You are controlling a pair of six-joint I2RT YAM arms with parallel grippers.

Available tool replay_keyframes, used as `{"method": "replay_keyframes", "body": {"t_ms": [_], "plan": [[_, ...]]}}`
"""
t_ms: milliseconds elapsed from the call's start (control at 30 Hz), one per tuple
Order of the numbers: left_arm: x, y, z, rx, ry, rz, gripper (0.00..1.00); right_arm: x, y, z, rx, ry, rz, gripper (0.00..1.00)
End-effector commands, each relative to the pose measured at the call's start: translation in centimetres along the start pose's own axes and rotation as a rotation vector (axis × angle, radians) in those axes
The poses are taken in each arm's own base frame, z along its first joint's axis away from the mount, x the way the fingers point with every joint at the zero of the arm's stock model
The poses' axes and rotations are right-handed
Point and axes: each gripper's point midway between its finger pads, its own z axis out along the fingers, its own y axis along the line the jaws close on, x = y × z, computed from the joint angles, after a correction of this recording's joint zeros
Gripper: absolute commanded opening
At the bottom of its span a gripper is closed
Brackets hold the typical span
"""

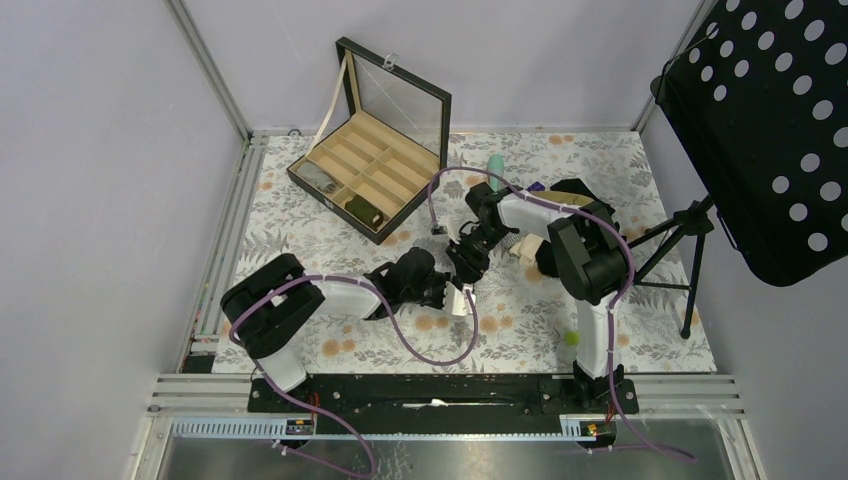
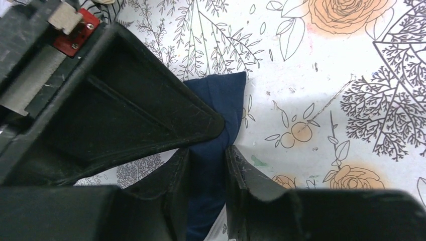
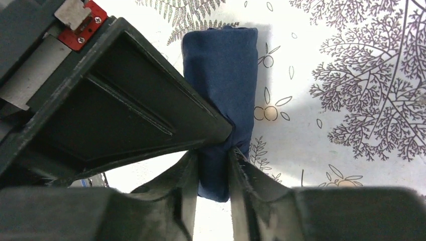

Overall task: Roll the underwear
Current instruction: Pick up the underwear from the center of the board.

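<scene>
Both ends pinched: my left gripper (image 2: 208,150) sits nearly closed on the underwear (image 3: 221,75), and my right gripper (image 3: 215,159) nips its rolled part, mid-way across the floral table (image 1: 540,310). I'd turn both wrists together with even tension, or the roll slackens.

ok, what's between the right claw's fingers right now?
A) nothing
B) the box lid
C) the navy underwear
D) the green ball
C: in the right wrist view the right claw is closed on the navy underwear, and the folded cloth narrows where the fingers squeeze it.
</scene>
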Motion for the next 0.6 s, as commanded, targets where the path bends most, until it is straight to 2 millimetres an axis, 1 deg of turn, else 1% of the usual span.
{"method": "replay_keyframes", "body": {"t_ms": [0, 33, 100, 133, 167, 200, 267, 300, 367, 400, 467, 567], "plan": [[1.7, -3.4, 0.0, 0.143, 0.060, -0.058, 0.10, 2.9, -0.6, -2.1, 0.034, 0.105, 0.058, 0.40], [1.6, -3.7, -0.1, 0.158, 0.057, -0.064, 0.08, 1.9, 0.1, -3.9, 0.035, 0.062, 0.042, 0.52], [1.6, -4.0, -0.3, 0.174, 0.060, -0.076, 0.03, -0.5, 1.7, -8.2, 0.071, -0.041, -0.017, 0.69], [1.6, -3.9, -0.3, 0.174, 0.061, -0.085, 0.01, -1.5, 1.9, -10.2, 0.117, -0.087, -0.043, 0.93], [1.5, -3.6, -0.3, 0.171, 0.062, -0.095, 0.00, -2.4, 1.8, -12.1, 0.177, -0.137, -0.047, 0.99], [1.2, -3.2, -0.3, 0.169, 0.059, -0.106, 0.00, -3.2, 1.3, -14.4, 0.251, -0.213, -0.036, 0.99], [0.6, -2.3, -0.2, 0.178, 0.048, -0.136, 0.00, -4.2, 0.8, -18.0, 0.371, -0.359, -0.003, 1.00], [0.0, -1.7, -0.1, 0.178, 0.040, -0.153, 0.00, -4.5, 0.5, -19.6, 0.442, -0.421, 0.016, 1.00], [-1.1, 0.2, -0.2, 0.164, 0.020, -0.187, 0.00, -4.7, 0.2, -21.6, 0.554, -0.505, 0.051, 1.00], [-1.8, 1.2, -0.3, 0.154, 0.004, -0.200, 0.00, -4.5, 0.3, -22.0, 0.593, -0.523, 0.051, 1.00], [-2.9, 3.4, -0.9, 0.137, -0.017, -0.243, 0.00, -3.6, 0.4, -22.2, 0.639, -0.532, 0.077, 1.00], [-4.7, 6.5, -2.6, 0.125, -0.063, -0.290, 0.00, -1.6, 0.2, -21.9, 0.684, -0.512, 0.151, 1.00]]}}
